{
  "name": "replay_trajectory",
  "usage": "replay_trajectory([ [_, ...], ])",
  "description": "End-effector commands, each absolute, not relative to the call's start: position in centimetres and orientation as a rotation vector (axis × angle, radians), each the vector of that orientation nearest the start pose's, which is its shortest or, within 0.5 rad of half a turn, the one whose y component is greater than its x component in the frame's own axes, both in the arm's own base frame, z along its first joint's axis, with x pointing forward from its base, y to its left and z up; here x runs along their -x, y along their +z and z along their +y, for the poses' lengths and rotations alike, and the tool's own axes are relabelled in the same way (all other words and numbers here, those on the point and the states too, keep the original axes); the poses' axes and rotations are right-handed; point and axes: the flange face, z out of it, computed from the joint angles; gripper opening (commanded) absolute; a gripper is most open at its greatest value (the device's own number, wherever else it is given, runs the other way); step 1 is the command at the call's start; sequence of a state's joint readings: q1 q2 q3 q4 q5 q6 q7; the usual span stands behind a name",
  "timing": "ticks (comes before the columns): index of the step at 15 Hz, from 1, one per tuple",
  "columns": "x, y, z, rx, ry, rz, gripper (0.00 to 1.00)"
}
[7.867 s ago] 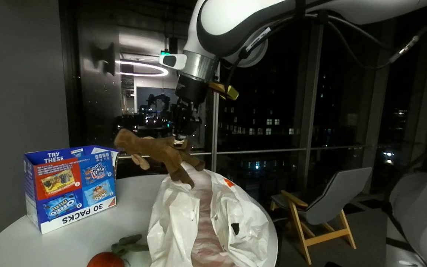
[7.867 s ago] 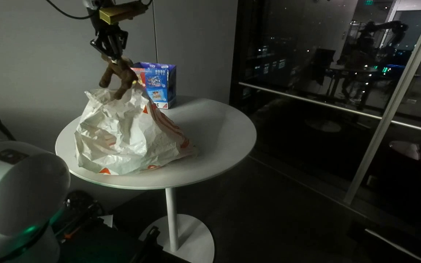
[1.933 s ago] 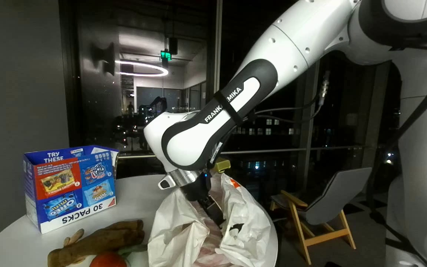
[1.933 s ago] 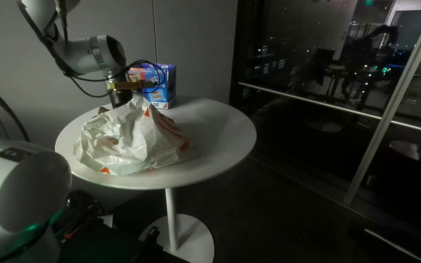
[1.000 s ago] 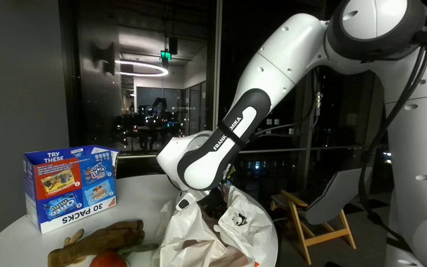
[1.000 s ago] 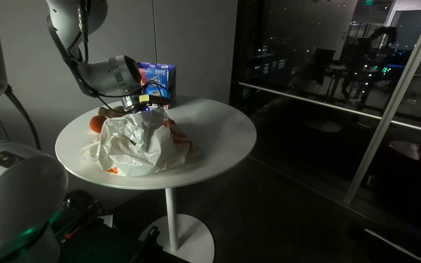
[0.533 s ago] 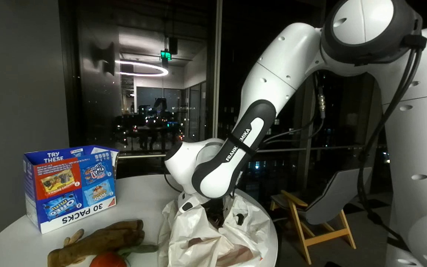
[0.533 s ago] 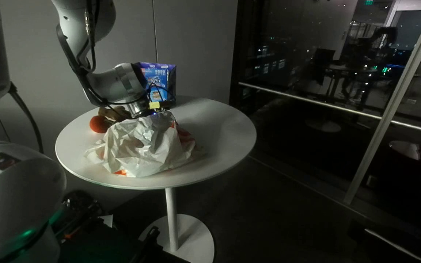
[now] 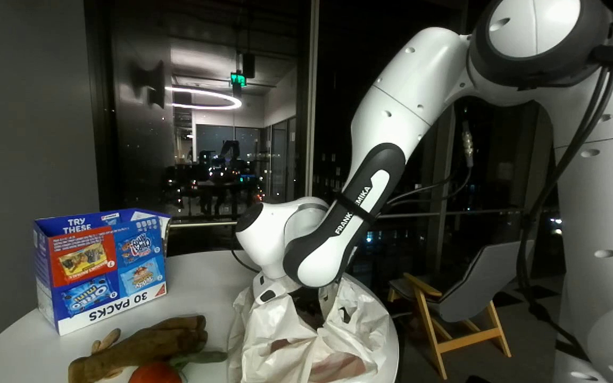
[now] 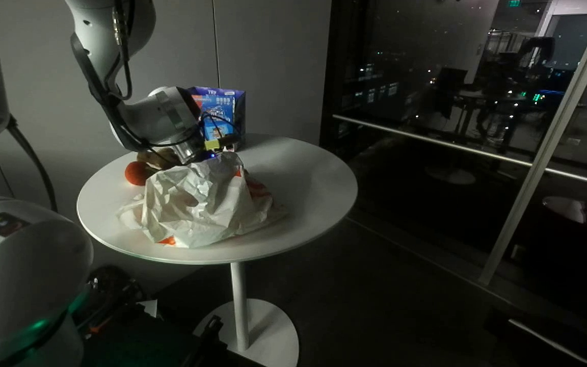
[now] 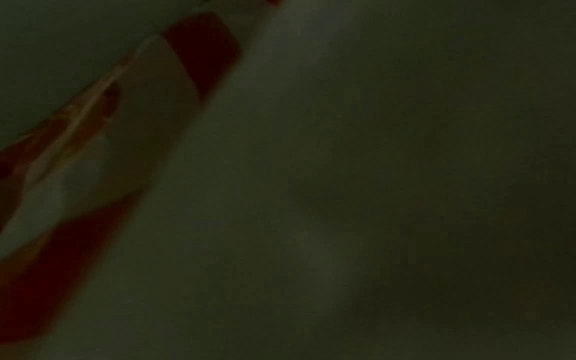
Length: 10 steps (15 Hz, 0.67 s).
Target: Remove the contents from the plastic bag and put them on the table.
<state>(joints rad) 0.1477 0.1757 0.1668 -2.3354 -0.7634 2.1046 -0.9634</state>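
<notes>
The white plastic bag (image 9: 277, 340) with orange print lies crumpled on the round white table (image 10: 314, 188). My gripper's dark body (image 9: 306, 304) reaches down into the bag's mouth, and the fingers are hidden inside. In the wrist view, dim, blurred bag film (image 11: 43, 265) with red print fills the picture, so no jaws or held thing can be made out. Of the contents, a long brown item (image 9: 149, 343), a round red one (image 9: 155, 373) and a green one (image 9: 203, 357) lie on the table beside the bag. What is inside the bag is hidden.
A blue printed cardboard box (image 9: 101, 271) stands on the table behind the loose items, and in an exterior view the wrist is close in front of it. A grey wall (image 10: 273, 66) rises behind the table. A wood-framed chair (image 9: 461, 298) stands on the floor beyond.
Earlier the gripper held the brown item above the bag; that item now lies on the table. The gripper has since gone down into the bag, crumpling and shifting it, and has barely moved this last half second.
</notes>
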Motion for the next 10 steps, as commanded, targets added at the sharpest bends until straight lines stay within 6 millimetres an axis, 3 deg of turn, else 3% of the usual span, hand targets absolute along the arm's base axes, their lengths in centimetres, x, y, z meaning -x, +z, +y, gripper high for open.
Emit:
replay_trajectory([
  [1, -43.0, 27.8, 13.2, -1.588, -0.692, 2.009, 0.14],
  [2, -42.2, 28.6, 13.5, -1.574, -0.692, 2.006, 0.07],
  [6, -39.9, 32.1, 14.7, -1.561, -0.588, 2.123, 0.08],
  [10, -39.1, 34.8, 14.3, -1.461, -0.457, 2.379, 0.08],
])
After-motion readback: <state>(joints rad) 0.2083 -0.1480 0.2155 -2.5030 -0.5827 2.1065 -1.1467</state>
